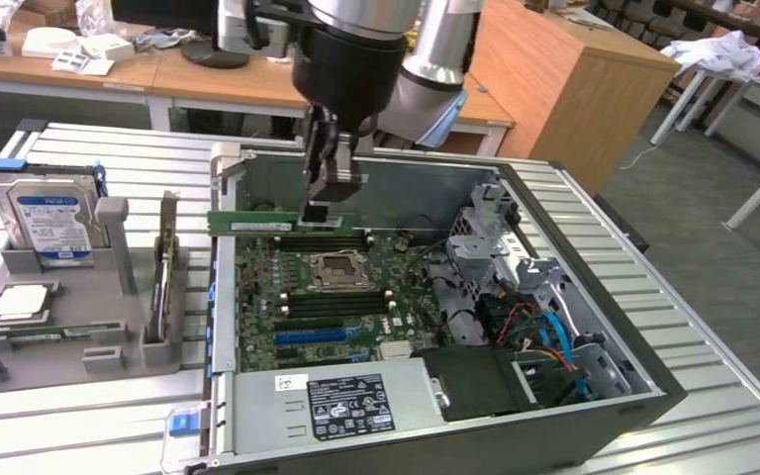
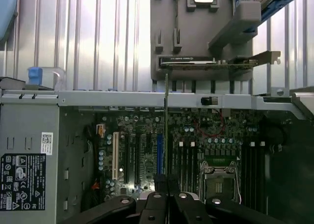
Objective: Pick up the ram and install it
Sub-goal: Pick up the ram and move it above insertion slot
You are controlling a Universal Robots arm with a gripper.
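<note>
The ram [image 1: 254,222] is a long, thin green stick held level over the open computer case [image 1: 617,396]. My gripper [image 1: 324,210] is shut on its end towards the exterior view's right. It hangs above the motherboard [image 1: 314,317], just behind the processor socket [image 1: 337,267]. In the wrist view the ram [image 2: 166,126] shows edge-on as a thin line running away from my gripper [image 2: 167,197]. It lies over the board between the blue slot [image 2: 159,153] and the black memory slots [image 2: 186,160].
A grey fixture tray [image 1: 76,332] on the exterior view's left holds a blue-labelled hard drive [image 1: 50,213], a square silver processor chip [image 1: 21,302] and an upright card [image 1: 166,272]. The power supply [image 1: 347,401] and drive cage cables [image 1: 545,336] sit inside the case.
</note>
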